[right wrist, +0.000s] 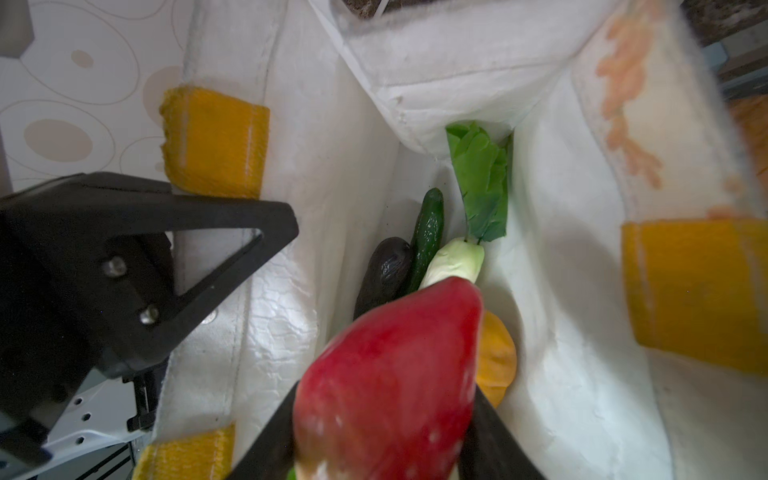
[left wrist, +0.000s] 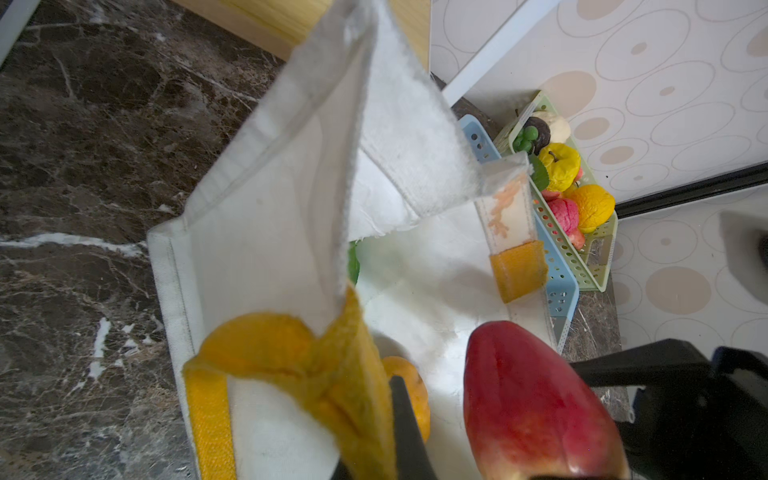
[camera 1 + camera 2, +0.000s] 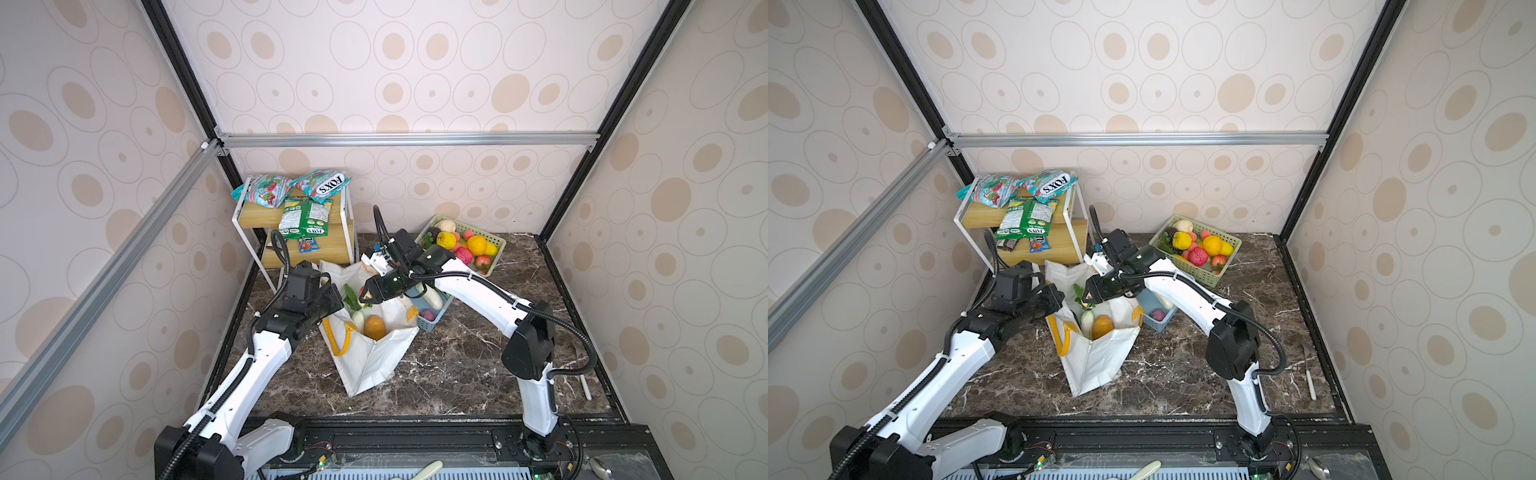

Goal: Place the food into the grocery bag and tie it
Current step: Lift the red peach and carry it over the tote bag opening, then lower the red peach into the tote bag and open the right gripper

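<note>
Right wrist, right claw gripping red fruit, tip into grocery bag

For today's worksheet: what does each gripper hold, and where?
Right gripper: red toy fruit, by its wider end. Left gripper: grocery bag, at the rim by a yellow handle.

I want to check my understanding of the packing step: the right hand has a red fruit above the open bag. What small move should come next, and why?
Probably lower the right hand slightly and open it. The red fruit hangs over the mouth of the grocery bag, which the left hand holds open by its rim, so it should drop inside.
</note>
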